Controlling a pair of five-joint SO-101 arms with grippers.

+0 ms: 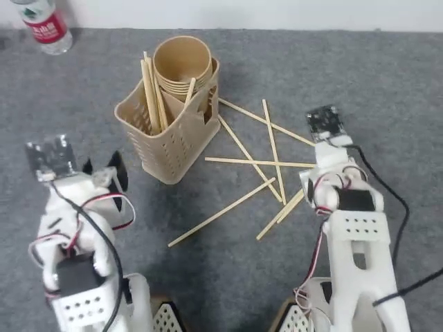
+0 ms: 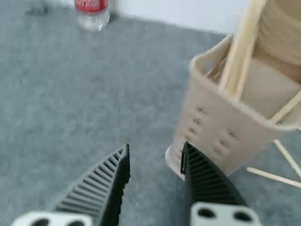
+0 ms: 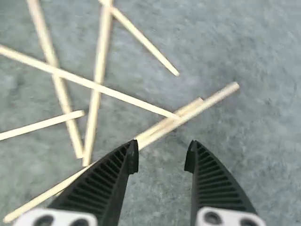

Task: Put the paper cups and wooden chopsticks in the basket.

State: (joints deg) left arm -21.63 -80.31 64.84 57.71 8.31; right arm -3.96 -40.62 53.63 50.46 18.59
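risk: right gripper (image 3: 162, 157), jaws apart over crossed wooden chopsticks (image 3: 188, 113) on the desk (image 3: 244, 56), may pinch two or scatter them; left gripper (image 2: 155, 157) (likewise parted) beside the basket (image 2: 221, 136) holding paper cups (image 1: 181, 62) could tip it.

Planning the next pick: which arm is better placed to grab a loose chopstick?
Right. The right gripper hovers over the loose chopsticks; the left gripper sits beside the basket, away from them.

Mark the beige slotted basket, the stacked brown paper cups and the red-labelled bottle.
Beige slotted plastic basket (image 1: 176, 149): high view, near side wall.
Stacked brown paper cups (image 1: 181, 61): high view, inside of top cup.
Clear red-labelled bottle (image 1: 47, 28): high view, its label.
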